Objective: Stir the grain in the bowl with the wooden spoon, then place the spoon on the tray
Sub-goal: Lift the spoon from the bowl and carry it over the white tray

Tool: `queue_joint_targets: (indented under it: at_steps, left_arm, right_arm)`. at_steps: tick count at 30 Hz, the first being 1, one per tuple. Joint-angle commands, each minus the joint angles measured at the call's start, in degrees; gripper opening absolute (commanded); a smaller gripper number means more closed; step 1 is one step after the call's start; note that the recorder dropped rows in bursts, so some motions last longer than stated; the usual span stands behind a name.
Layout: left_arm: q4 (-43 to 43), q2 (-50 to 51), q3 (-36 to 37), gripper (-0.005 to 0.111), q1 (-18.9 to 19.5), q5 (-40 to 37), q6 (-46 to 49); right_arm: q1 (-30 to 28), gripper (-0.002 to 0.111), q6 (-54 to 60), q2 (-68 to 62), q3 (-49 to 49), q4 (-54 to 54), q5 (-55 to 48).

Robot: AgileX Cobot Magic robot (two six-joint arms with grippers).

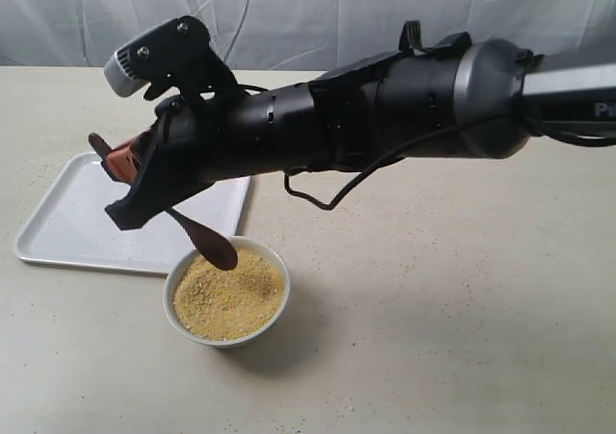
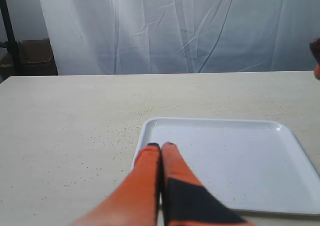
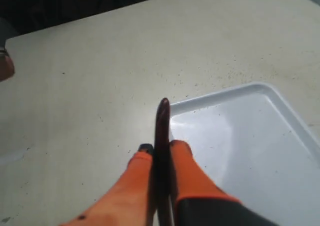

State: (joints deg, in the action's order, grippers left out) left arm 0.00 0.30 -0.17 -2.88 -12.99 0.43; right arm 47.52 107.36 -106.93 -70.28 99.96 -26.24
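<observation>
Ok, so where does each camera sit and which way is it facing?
Exterior: raised, facing across the table to the curtain; shows the right arm stretched across, right gripper shut on the spoon, its head raised clear of the grain in the bowl.
Left wrist: low over the table, looking along the shut left gripper at tray and curtain.
Right wrist: looking down along its orange fingers and the spoon to table and tray.
Shared: all three show the tray; exterior and right wrist share the spoon.
</observation>
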Motion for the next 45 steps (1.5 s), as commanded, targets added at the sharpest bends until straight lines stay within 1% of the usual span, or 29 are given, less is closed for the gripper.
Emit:
queue_joint_targets:
  at_steps: [1, 5, 8, 12, 14, 16, 19, 26, 30, 35, 37, 39, 40, 42, 43, 45]
  left_arm:
    - [0.00, -0.30, 0.17, 0.000, -0.03, 0.60, 0.01]
    - [0.00, -0.30, 0.17, 0.000, -0.03, 0.60, 0.01]
    - [0.00, -0.30, 0.17, 0.000, -0.03, 0.60, 0.01]
    - [0.00, -0.30, 0.17, 0.000, -0.03, 0.60, 0.01]
    - [0.00, -0.30, 0.17, 0.000, -0.03, 0.60, 0.01]
    - [0.00, -0.30, 0.17, 0.000, -0.03, 0.60, 0.01]
    - [0.00, -0.30, 0.17, 0.000, -0.03, 0.60, 0.01]
    - [0.00, -0.30, 0.17, 0.000, -0.03, 0.60, 0.01]
    - [0.00, -0.30, 0.17, 0.000, -0.03, 0.60, 0.01]
    - [0.00, -0.30, 0.17, 0.000, -0.03, 0.60, 0.01]
    - [0.00, -0.30, 0.17, 0.000, -0.03, 0.60, 0.01]
    - [0.00, -0.30, 0.17, 0.000, -0.03, 0.60, 0.01]
    - [0.00, -0.30, 0.17, 0.000, -0.03, 0.60, 0.01]
    - [0.00, -0.30, 0.17, 0.000, -0.03, 0.60, 0.01]
    - [0.00, -0.30, 0.17, 0.000, -0.03, 0.60, 0.01]
    - [0.00, -0.30, 0.17, 0.000, -0.03, 0.60, 0.01]
  right_arm:
    - [-0.22, -0.001, 0.35, 0.43, 0.13, -0.01, 8.15]
    - [-0.22, -0.001, 0.35, -2.95, 0.13, -0.01, 11.98]
    - [-0.12, -0.001, -0.41, -5.83, 0.13, -0.01, 8.65]
    - [-0.12, -0.001, -1.07, -6.40, 0.13, -0.01, 0.95]
    - [-0.12, -0.001, -1.07, -4.97, 0.13, -0.01, 0.83]
    - [-0.12, -0.001, -1.07, -2.86, -0.11, -0.01, 2.34]
    - [-0.12, -0.001, -0.89, -0.26, -0.58, -0.01, 7.26]
    - [-0.12, -0.001, -0.24, 0.49, -1.78, -0.01, 14.09]
    - [-0.22, -0.001, -0.52, 0.27, -7.68, -0.01, 17.61]
    - [-1.50, -0.001, -2.62, -2.96, -15.85, -0.01, 16.66]
    - [-3.03, -0.001, -6.58, -4.90, -17.86, -0.01, 14.86]
    - [-5.24, -0.001, -15.45, -6.84, -18.89, -0.01, 10.21]
    - [-6.70, -0.001, -21.31, -7.86, -19.20, -0.70, 5.13]
    - [-9.87, -0.001, -33.65, -10.09, -21.40, -7.26, -7.12]
    - [-11.66, -0.001, -39.32, -11.64, -23.51, -11.03, -14.44]
    - [-14.60, -0.001, -47.68, -14.66, -28.56, -17.02, -25.81]
